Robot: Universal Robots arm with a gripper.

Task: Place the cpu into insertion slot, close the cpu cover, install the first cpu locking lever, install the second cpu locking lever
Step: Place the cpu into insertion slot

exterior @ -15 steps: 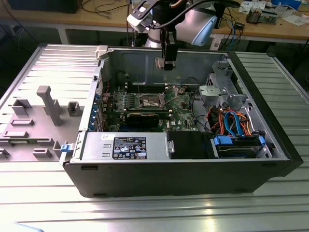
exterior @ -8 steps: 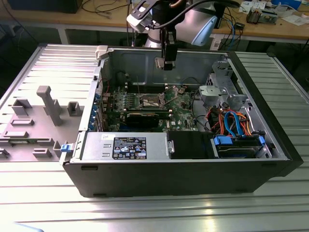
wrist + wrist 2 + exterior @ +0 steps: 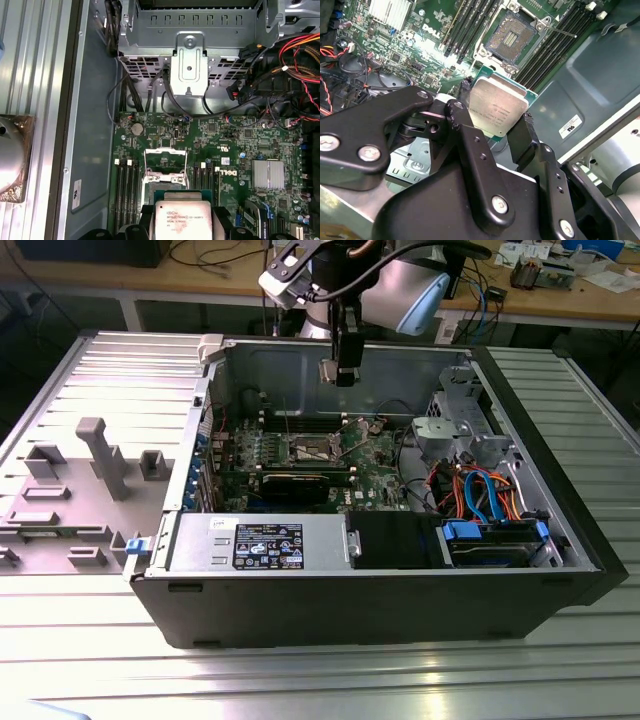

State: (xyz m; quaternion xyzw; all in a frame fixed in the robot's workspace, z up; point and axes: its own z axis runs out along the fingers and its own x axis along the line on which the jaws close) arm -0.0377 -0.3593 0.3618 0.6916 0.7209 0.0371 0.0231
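Closed snugly on the cpu (image 3: 497, 107), a flat square chip with dull silver-grey top, pinched between matte black fingers (image 3: 465, 131) of the gripper (image 3: 492, 127). Hanging well above the insertion slot (image 3: 512, 37), square contact field bare inside a silver rim, toward the far side of the open case (image 3: 350, 600).

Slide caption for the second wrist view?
The gripper holds the cpu, with the empty insertion slot on the motherboard beyond it.

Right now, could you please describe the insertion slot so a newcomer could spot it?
Inside the open computer case lies the green motherboard. The insertion slot sits between two banks of black memory slots; unlike them it is square and silver-rimmed.
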